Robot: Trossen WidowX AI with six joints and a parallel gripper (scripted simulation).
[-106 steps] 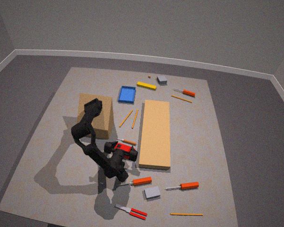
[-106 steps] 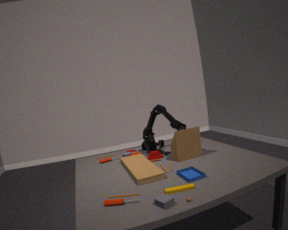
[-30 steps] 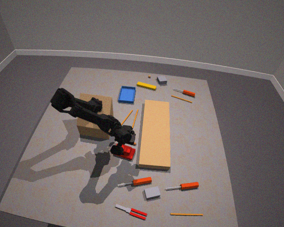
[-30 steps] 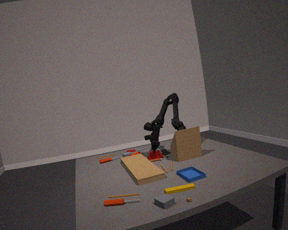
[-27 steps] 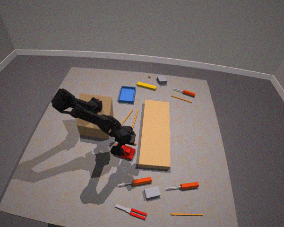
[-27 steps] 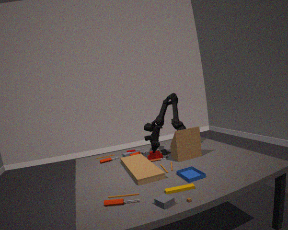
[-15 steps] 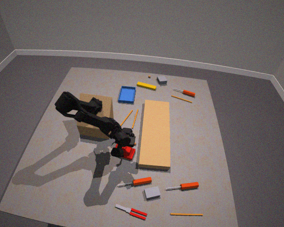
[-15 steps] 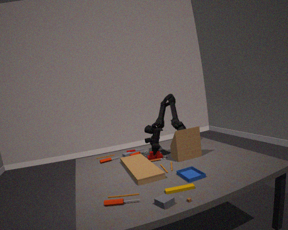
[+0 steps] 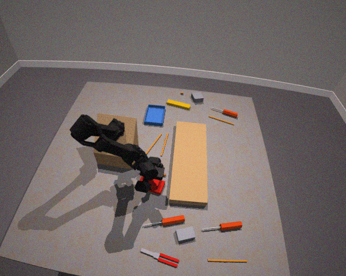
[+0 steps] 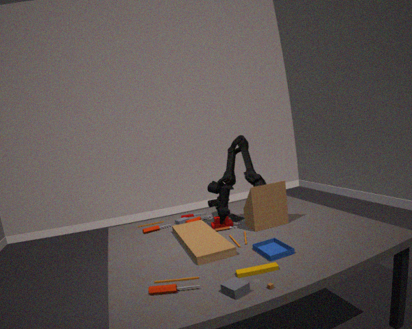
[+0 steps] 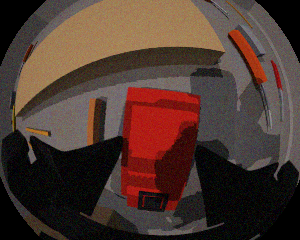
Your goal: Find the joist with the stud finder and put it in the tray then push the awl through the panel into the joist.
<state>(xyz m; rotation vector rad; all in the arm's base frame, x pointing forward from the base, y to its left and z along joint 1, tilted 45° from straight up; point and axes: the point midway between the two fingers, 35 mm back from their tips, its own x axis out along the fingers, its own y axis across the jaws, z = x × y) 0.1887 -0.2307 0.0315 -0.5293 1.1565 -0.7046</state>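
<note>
The red stud finder [image 9: 158, 186] [image 10: 222, 223] [image 11: 160, 136] lies flat on the table, just left of the near end of the long tan floor panel [image 9: 188, 160] [image 10: 201, 243] [image 11: 117, 34]. My gripper [image 9: 149, 182] [image 10: 223, 217] [image 11: 160, 146] is down over it, fingers open and straddling its sides, close to the casing. The blue tray [image 9: 146, 115] [image 10: 275, 258] stands empty beyond the panel's far left corner. Four orange-handled pointed tools lie about: one beside the stud finder, one [image 9: 173, 220] near the panel's front end, one [image 9: 229, 226] to its right, one [image 9: 228, 112] at the far right. I cannot tell which is the awl.
A brown box [image 9: 128, 130] [image 10: 266, 205] carries the arm's base, left of the panel. A yellow bar [image 9: 178, 103] [image 10: 257, 269], two grey blocks [image 9: 197, 96] [image 9: 185, 233], red-handled pliers [image 9: 164, 256] and thin orange sticks [image 9: 164, 144] lie scattered on the mat.
</note>
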